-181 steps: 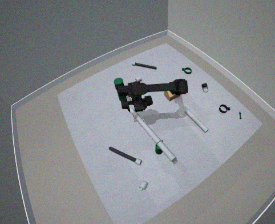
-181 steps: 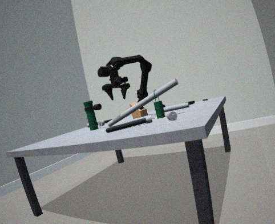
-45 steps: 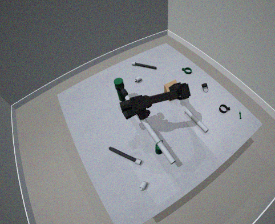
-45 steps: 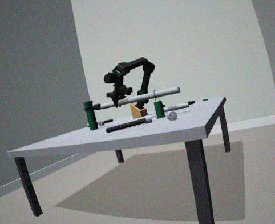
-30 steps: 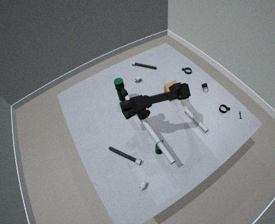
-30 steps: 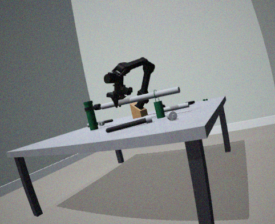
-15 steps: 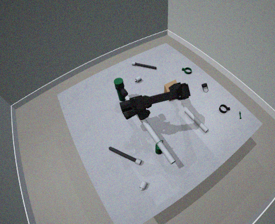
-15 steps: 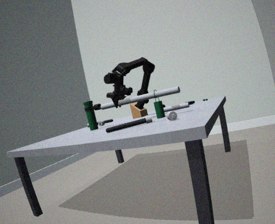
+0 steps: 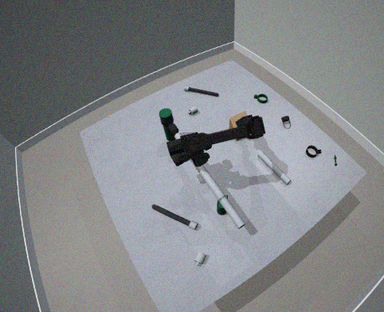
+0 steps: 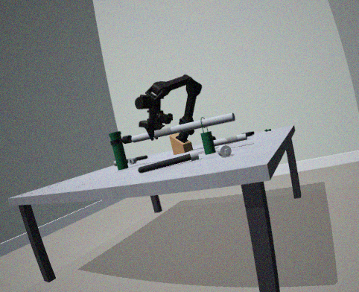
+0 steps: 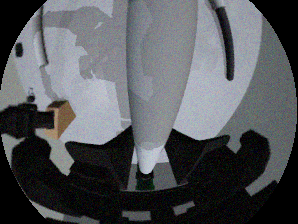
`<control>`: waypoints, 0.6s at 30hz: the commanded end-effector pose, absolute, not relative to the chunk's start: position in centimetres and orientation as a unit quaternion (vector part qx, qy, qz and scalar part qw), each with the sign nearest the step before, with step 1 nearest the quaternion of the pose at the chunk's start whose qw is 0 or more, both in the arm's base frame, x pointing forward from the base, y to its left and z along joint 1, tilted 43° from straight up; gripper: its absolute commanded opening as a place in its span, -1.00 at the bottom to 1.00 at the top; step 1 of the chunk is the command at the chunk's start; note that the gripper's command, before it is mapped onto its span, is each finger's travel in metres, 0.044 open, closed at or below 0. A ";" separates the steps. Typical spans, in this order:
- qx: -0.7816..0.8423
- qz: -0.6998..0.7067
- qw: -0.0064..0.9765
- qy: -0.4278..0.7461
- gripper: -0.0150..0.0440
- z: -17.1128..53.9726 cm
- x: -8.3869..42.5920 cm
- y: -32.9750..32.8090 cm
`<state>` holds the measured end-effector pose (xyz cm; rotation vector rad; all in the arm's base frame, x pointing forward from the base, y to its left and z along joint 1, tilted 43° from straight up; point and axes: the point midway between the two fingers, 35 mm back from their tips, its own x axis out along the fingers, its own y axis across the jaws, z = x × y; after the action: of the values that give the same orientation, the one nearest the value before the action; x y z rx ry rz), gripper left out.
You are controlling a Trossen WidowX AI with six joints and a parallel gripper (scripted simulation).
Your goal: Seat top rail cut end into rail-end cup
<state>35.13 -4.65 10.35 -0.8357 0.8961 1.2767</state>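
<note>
The white top rail (image 9: 213, 183) (image 10: 217, 120) (image 11: 162, 70) runs through the wire loop cap on the short green post (image 9: 221, 208) (image 10: 208, 143). My gripper (image 10: 152, 135) (image 11: 148, 125) is shut on the rail near its cut end; the arm hides the fingertips in the top view. The big green post (image 9: 166, 114) (image 10: 120, 157) stands upright. Its black brace band (image 10: 115, 142) sits high, a little below the post cap. The black rail-end cup (image 9: 173, 129) (image 10: 126, 139) faces the rail. The cut end meets the cup's mouth; how deep it sits inside cannot be told.
A wooden block (image 9: 237, 120) (image 10: 180, 146) is by the arm's base. A dark rod with a white end (image 9: 173, 216) (image 10: 164, 163) lies in front. A white tube (image 9: 274, 167) lies beyond the rail. Rings (image 9: 261, 98) (image 9: 311, 151) and small fittings (image 9: 200, 258) (image 9: 193, 111) lie around.
</note>
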 end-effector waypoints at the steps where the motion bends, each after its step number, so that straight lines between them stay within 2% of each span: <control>1: -0.370 0.552 0.635 0.394 -0.49 10.5 35.2 -5.6; 18: -0.369 0.553 0.635 0.394 -0.49 10.3 35.1 -6.3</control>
<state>35.13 -5.39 10.35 -0.8366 0.8906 1.2783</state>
